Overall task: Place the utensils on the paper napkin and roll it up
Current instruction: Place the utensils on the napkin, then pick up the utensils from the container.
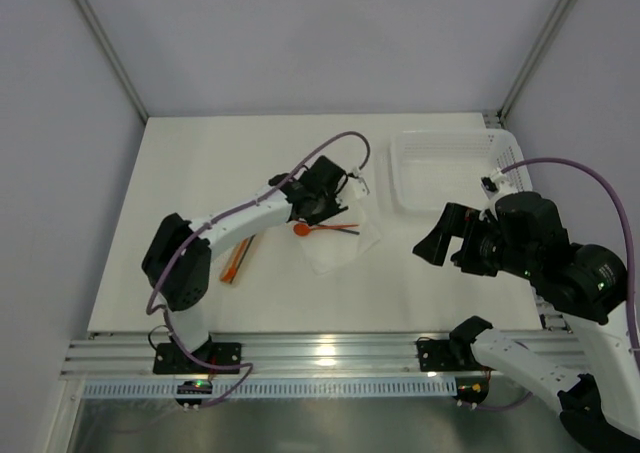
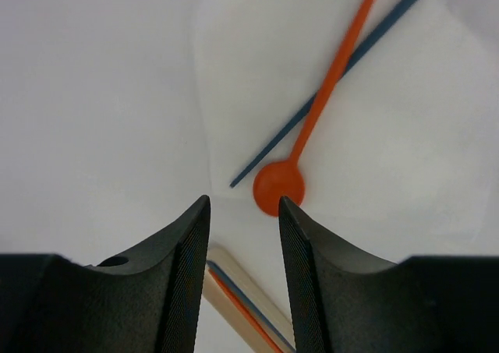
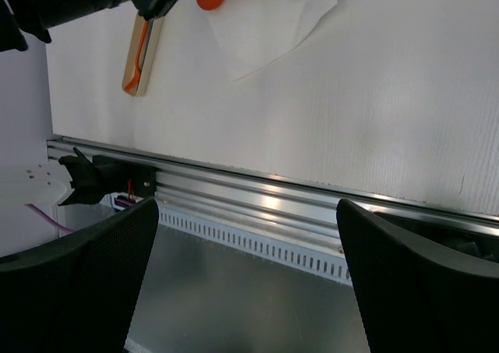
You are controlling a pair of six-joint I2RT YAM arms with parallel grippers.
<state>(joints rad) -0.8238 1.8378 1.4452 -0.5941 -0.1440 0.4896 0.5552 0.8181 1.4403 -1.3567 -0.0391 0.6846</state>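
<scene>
No legible text, label, brand, number or sign in any view: none on the paper napkin [image 1: 345,253], the utensils [image 1: 325,228], or the basket [image 1: 440,173] at 1 o'clock.

White flat table top [image 1: 220,163] carries: thin white paper napkin [image 1: 345,255] at centre, white perforated plastic basket [image 1: 440,173] far right, flat beige holder [image 1: 237,260] on the left.

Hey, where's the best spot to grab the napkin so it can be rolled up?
Probably the bare corner of the napkin on its near side. The spoon and dark stick lie across its far part, so that corner is free. The sheet lies flat, so come straight down from above and pinch the corner's edge.
</scene>
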